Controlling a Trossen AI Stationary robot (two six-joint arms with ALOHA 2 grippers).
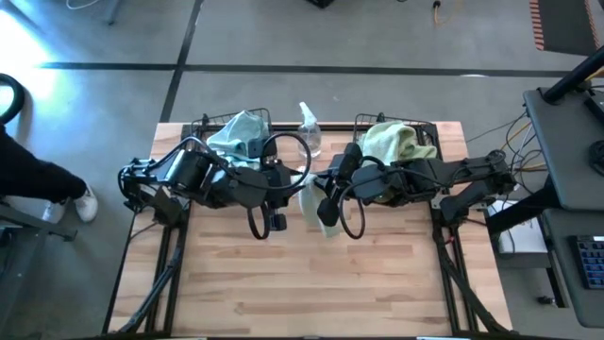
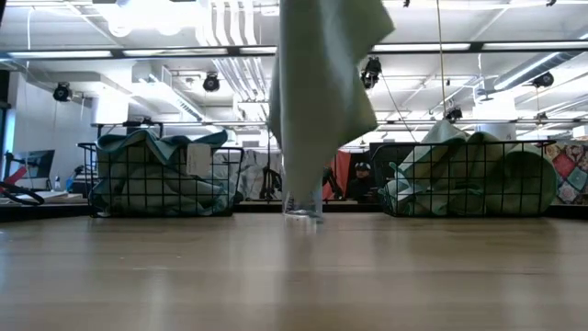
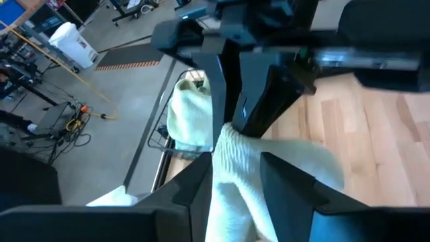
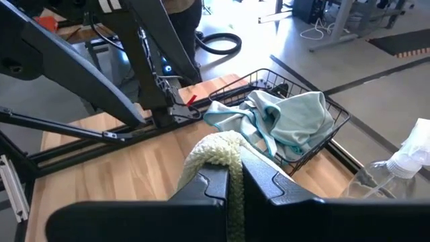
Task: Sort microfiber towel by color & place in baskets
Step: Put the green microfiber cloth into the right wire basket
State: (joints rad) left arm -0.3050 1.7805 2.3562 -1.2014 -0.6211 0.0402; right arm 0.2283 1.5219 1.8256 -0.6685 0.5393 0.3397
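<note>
A pale yellow-green microfiber towel (image 1: 317,206) hangs between my two grippers over the middle of the table. In the low view the towel (image 2: 317,101) hangs clear of the tabletop. My left gripper (image 3: 235,191) is opening around it and my right gripper (image 4: 232,178) is shut on it, facing each other. The left black wire basket (image 1: 203,126) holds light blue towels (image 1: 238,132). The right basket (image 1: 429,127) holds yellow-green towels (image 1: 392,142). My left gripper is letting go of the towel, its two fingers apart around a bunched part just below the towel's top (image 3: 235,161). It comes slanting down from the table's left. The towel hangs clear of the table. My right gripper pinches the towel's top, a bunched fold (image 4: 218,151), between its two fingers. It comes from the table's right, slanting down. The rest of the towel hangs slack below the fingers, clear of the table.
A clear spray bottle (image 1: 309,132) stands between the two baskets at the far edge, just behind the hanging towel. The near half of the wooden table (image 1: 311,283) is bare. Black frame rails run along both sides of the table.
</note>
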